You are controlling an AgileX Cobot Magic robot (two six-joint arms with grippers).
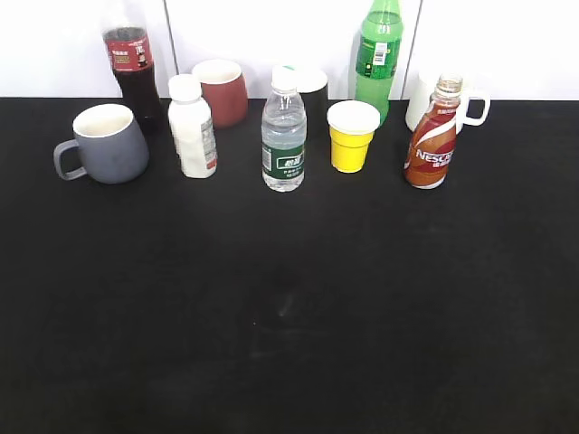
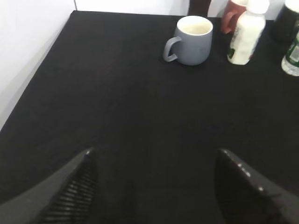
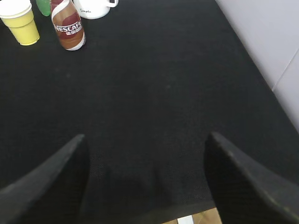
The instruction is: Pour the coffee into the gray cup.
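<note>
The gray cup stands upright at the back left of the black table, handle to the left; it also shows in the left wrist view. The Nescafe coffee bottle, brown and red with its cap off, stands at the back right and shows in the right wrist view. My left gripper is open and empty, well in front of the cup. My right gripper is open and empty near the table's front edge. Neither gripper shows in the exterior view.
Along the back stand a cola bottle, a white milk bottle, a brown-red cup, a water bottle, a yellow cup, a green bottle and a white mug. A white wall is behind.
</note>
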